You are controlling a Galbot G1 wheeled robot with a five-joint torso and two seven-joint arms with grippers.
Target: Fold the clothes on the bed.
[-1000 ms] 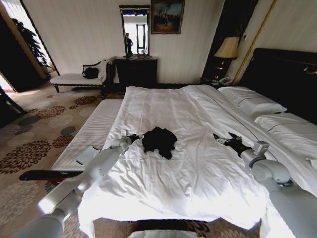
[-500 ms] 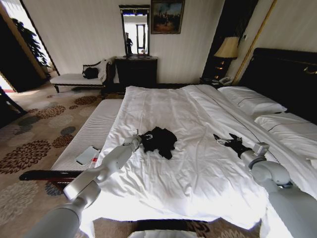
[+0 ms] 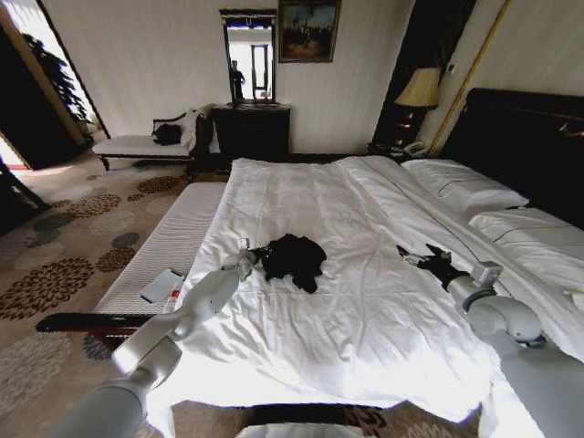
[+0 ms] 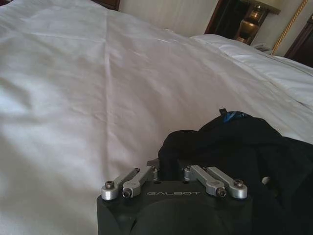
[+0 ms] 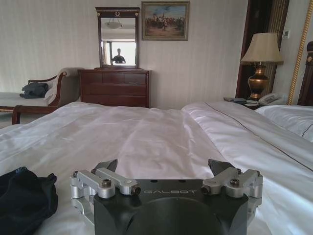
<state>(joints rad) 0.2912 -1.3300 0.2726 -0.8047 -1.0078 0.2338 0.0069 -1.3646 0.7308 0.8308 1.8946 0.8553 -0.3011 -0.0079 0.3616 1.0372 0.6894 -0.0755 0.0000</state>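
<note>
**Crumpled T-shirt at left claw: handling notes**

T-shirt (image 3: 293, 259) is seen bunched in a dark heap mid-bed (image 3: 365, 319), directly ahead of the left claw (image 3: 253, 255). In the left wrist view the cloth is draped over the claw mouth; whether the fingers have closed on it cannot be told. Right claw (image 3: 422, 258) is held spread and empty, well to the far side of the heap. Fabric is judged light, limp and non-slippery. A hem or shoulder edge is best pinched, not the bunched middle.

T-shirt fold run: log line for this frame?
stage: first grasp | T-shirt: crumpled, unfolded, on bed | left gripper: at shirt's edge, fabric between fingers | right gripper: open, above sheet, apart from shirt
</note>
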